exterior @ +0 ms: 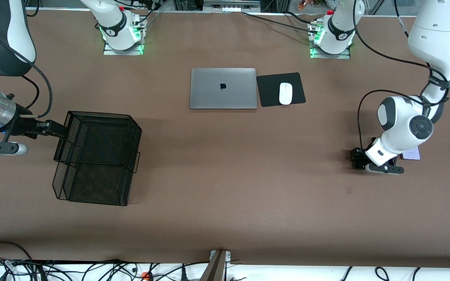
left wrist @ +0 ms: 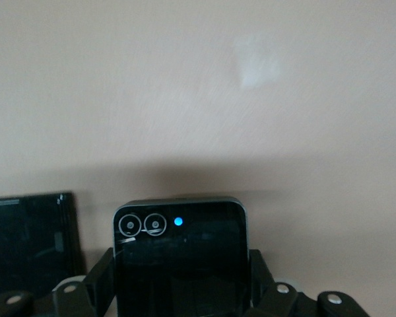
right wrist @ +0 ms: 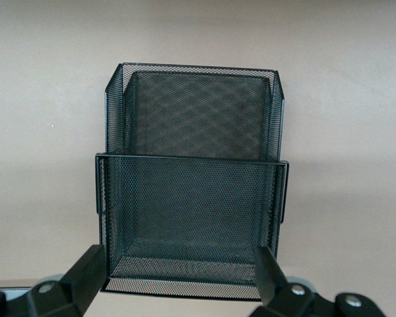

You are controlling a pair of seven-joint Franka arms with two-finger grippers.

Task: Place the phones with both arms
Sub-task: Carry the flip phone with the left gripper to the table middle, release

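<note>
My left gripper (exterior: 358, 158) is low at the table toward the left arm's end, its fingers (left wrist: 104, 277) pressed on both sides of the small squarish black phone (left wrist: 181, 244). The long black slab phone (left wrist: 26, 251) lies beside it on the table. The pale lilac phone (exterior: 411, 154) lies just past the left wrist, mostly hidden by the arm. My right gripper (exterior: 55, 129) is open at the end of a black mesh basket (exterior: 100, 115), toward the right arm's end. Its fingers (right wrist: 86, 271) flank the basket's near wall (right wrist: 191, 284).
A closed grey laptop (exterior: 223, 88) lies at mid-table near the bases. Beside it a white mouse (exterior: 285, 93) rests on a black pad (exterior: 268, 93). The mesh basket is empty inside.
</note>
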